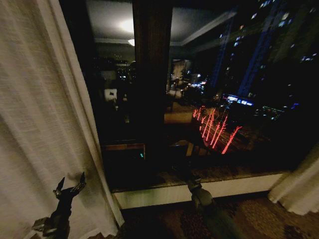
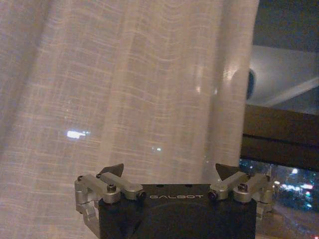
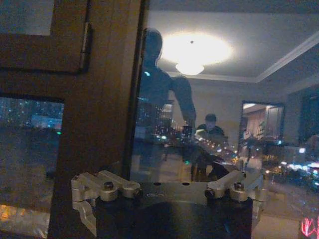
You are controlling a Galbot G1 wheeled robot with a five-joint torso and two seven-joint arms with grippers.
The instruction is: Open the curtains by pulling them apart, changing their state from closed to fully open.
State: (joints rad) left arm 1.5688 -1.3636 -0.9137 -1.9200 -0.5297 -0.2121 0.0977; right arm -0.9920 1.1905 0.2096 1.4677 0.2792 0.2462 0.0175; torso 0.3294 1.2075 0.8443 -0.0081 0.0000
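Spread wide on both grippers, holding nothing: left gripper [image 1: 70,189] raised low down just in front of the left curtain [image 1: 45,124], not gripping the cloth; right gripper [image 3: 169,174] facing the window glass [image 1: 234,94], its arm reaching toward the sill [image 1: 199,191]

Largest first: left curtain drawn well aside, gathered in folds along the left edge of the window, hanging to the floor. Right curtain [image 1: 299,184] bunched at the far right, glimpsed low beside the sill. Between them, broad bare glass with the night city and the wooden frame post [image 1: 152,74] fully uncovered

Judged from this, pulling apart largely done, curtains standing open across most of the window. Possibly left: nudging the left curtain a little farther out, since its edge overlaps the glass somewhat

Seen from the left wrist, cloth close ahead of the fingertips [image 2: 113,170], untouched
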